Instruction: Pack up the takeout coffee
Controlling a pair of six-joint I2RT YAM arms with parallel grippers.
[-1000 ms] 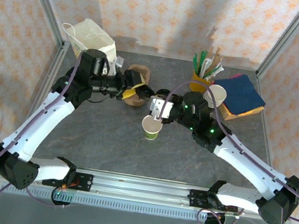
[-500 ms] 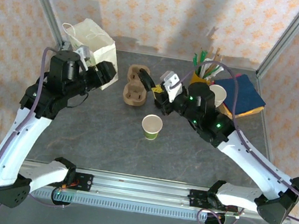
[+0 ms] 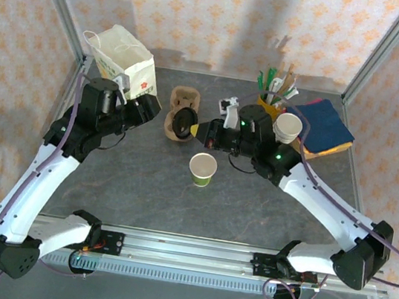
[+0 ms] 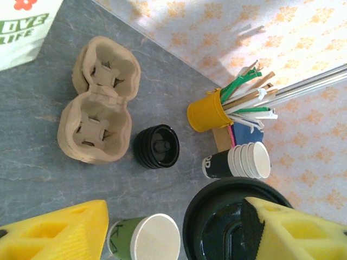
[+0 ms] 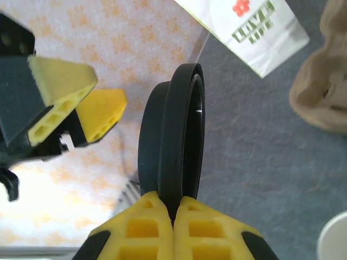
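From above: plenty of bare grey table [image 3: 141,186] in front of the cardboard carrier [image 3: 185,96], open down to the front rail [image 3: 185,247]. Tighter behind the carrier, with the back edge close and a paper bag [image 3: 123,55] just to its left. Crowded to its right by a yellow cup of sticks [image 3: 269,103], stacked white cups [image 3: 288,127] and blue napkins [image 3: 327,123]. Over the carrier's near pocket, right gripper [image 3: 195,127], jaws pressed onto a black lid [image 3: 183,123]. Between carrier and bag, left gripper [image 3: 146,106]. Just in front of the carrier, coffee cup [image 3: 202,169]: upright, lidless, pale inside, green low on its wall.

Left wrist: both pockets of the carrier [image 4: 70,116] empty, a black ribbed stack [image 4: 156,146] just right of it. Left gripper [image 4: 174,216] jaws spread wide.

Right wrist: right gripper [image 5: 174,207] fingertips shut on the lid's [image 5: 181,135] deep rim, lid held on edge. Across the lid from the carrier [image 5: 325,81], left gripper [image 5: 111,91] fingers apart, nothing between.
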